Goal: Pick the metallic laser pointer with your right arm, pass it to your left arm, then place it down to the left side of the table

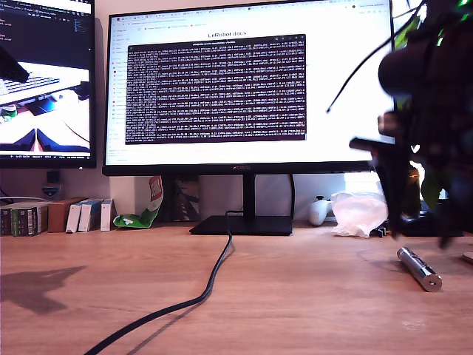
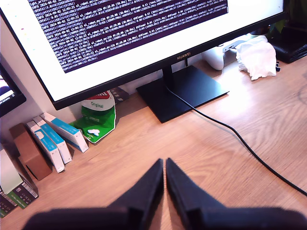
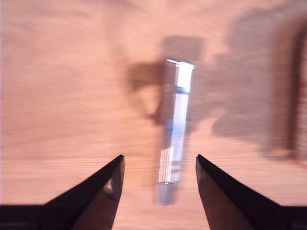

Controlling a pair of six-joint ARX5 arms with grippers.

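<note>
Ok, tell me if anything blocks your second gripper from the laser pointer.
Nothing visible does. My second gripper is open above the metallic laser pointer, which lies on bare table in line with the gap between the fingers.

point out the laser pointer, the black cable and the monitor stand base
laser pointer (image 1: 419, 268): exterior view, middle of its silver barrel
black cable (image 1: 214, 275): exterior view, mid-run on the table
monitor stand base (image 1: 244, 225): exterior view, flat black plate
</note>
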